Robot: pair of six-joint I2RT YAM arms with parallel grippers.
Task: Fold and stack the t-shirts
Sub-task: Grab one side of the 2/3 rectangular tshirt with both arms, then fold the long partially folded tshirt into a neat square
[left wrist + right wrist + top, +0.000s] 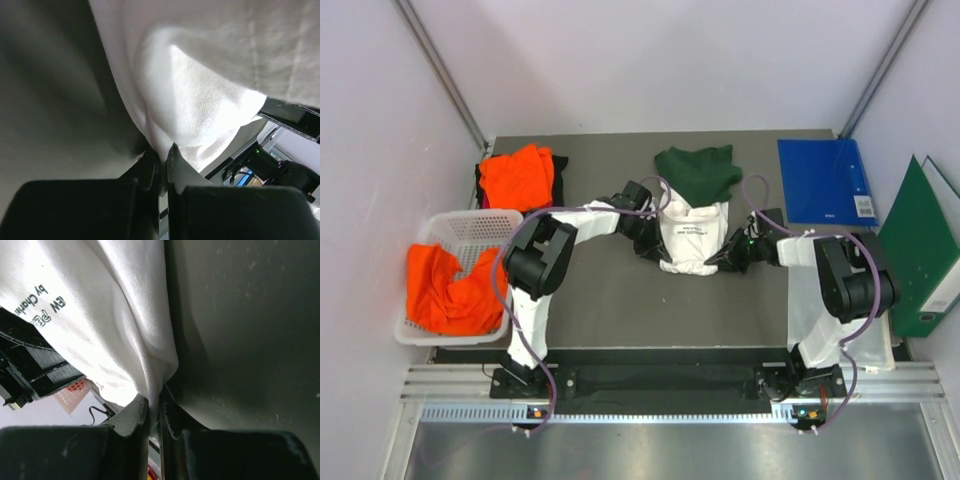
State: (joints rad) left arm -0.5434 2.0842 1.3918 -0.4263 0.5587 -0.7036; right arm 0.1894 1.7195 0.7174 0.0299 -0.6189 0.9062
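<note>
A white t-shirt (692, 238) with dark green sleeves (698, 172) and black print lies mid-table, bunched narrow. My left gripper (653, 247) is shut on its lower left corner; white cloth (190, 100) is pinched between the jaws (164, 152). On the shirt's lower right corner my right gripper (717, 263) is shut too, with printed white fabric (110, 330) running into its jaws (156, 402). An orange t-shirt (518, 176) lies at the back left. Another orange t-shirt (447, 290) sits in the basket.
A white mesh basket (470, 229) stands at the left edge of the table. A blue folder (825, 181) lies at the back right, and a green folder (918, 247) leans at the right wall. White cloth or paper (810, 305) lies under the right arm.
</note>
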